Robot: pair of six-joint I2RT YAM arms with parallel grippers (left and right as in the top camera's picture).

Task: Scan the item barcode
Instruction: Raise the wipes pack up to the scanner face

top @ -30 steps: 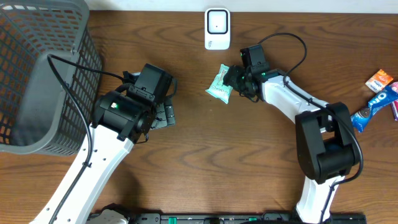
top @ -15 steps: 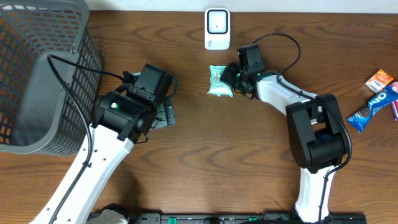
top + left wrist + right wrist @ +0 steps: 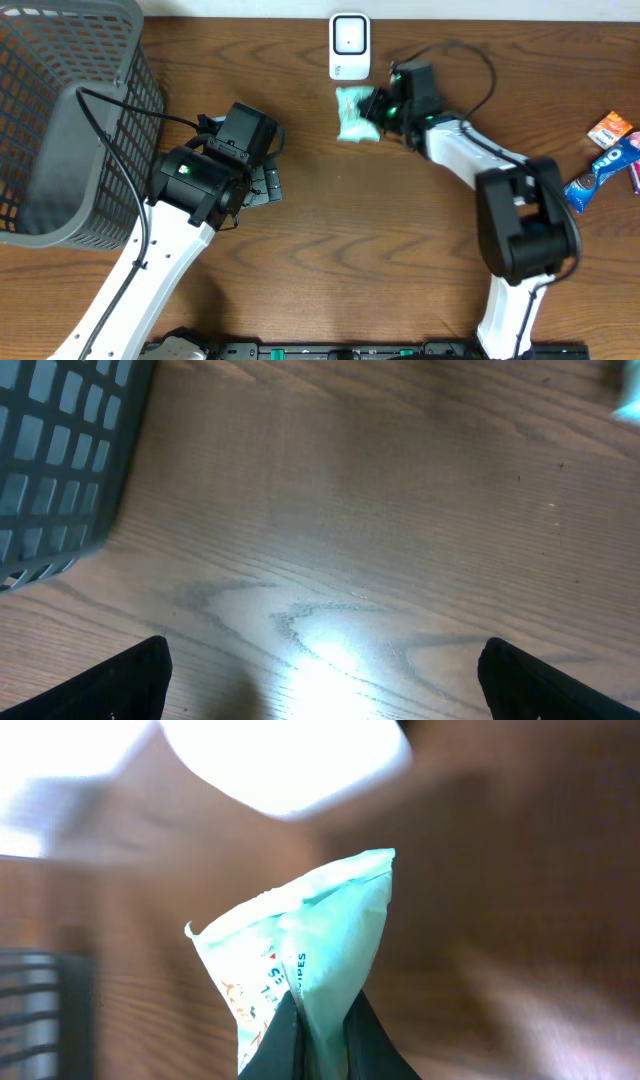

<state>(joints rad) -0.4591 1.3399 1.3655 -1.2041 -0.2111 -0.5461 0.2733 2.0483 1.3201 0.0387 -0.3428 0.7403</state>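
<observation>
Right gripper [image 3: 376, 104], clenched on the mint packet [image 3: 350, 115], has carried it toward twelve o'clock, just below the scanner [image 3: 349, 45]. Scanning looks imminent; left gripper [image 3: 322, 672] idles, released.

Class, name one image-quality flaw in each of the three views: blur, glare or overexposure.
Right wrist view: background smeared by blur, scanner burnt out to white, mint packet fairly sharp. Left wrist view: bright glare patch on the table. Overhead view: evenly lit, packet slightly smeared.
</observation>
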